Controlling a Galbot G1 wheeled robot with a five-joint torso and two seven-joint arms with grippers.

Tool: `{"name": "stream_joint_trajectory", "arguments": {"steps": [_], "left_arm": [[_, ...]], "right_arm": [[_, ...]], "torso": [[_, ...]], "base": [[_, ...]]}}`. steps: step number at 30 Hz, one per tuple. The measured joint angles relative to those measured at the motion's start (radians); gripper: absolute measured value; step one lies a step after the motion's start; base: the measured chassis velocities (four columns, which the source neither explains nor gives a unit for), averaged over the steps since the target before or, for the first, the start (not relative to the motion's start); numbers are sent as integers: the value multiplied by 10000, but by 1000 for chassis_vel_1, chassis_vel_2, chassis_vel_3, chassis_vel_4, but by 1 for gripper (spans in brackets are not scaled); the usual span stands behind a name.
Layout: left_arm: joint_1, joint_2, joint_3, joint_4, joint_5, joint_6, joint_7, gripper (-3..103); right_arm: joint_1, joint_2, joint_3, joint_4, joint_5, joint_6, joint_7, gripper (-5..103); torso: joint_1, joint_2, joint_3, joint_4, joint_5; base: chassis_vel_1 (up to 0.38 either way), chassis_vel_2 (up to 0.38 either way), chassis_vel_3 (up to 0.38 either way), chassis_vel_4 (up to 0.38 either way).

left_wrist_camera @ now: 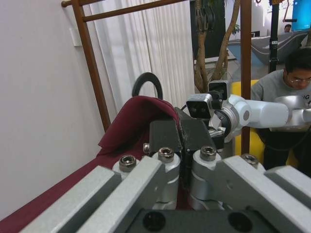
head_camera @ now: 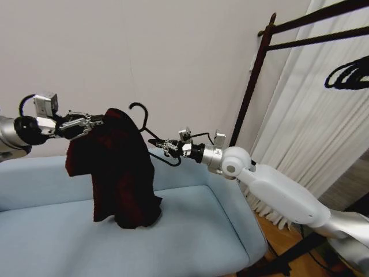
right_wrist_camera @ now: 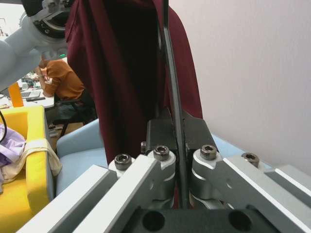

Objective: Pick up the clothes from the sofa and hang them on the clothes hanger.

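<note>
Above the blue sofa (head_camera: 196, 236), left of the wooden rack (head_camera: 251, 81): dark red shirt (head_camera: 121, 173) on black hanger (left_wrist_camera: 147, 75). Clamped at its left shoulder by the closed left gripper (head_camera: 94, 122), pinched along the stiff bar by the closed right gripper (head_camera: 162, 143). Looks soft, light, slippy; safest carried by hanger.

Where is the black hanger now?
In the head view, the black hanger sits above the sofa, its hook beside the dark red garment, gripped by the right end effector.

right arm (head_camera: 282, 193): white shell, silver wrist | left claw (left_wrist_camera: 181, 137): black pads (left_wrist_camera: 165, 137), hex screws
</note>
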Motion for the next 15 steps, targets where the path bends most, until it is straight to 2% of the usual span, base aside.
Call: {"name": "stream_joint_trajectory", "arguments": {"steps": [6,15], "left_arm": [[28,-74,17,19,-21,-58,1,0],[254,-266,-141,-3,129,-143,217,0]], "right_arm": [[-51,-123,154,52,43,10,-46,2],[1022,230,428,-220,592,-263,385,2]], "torso": [[0,0,0,0,0],[0,0,0,3,-3]], "base": [[0,0,0,0],[0,0,0,0]]}}
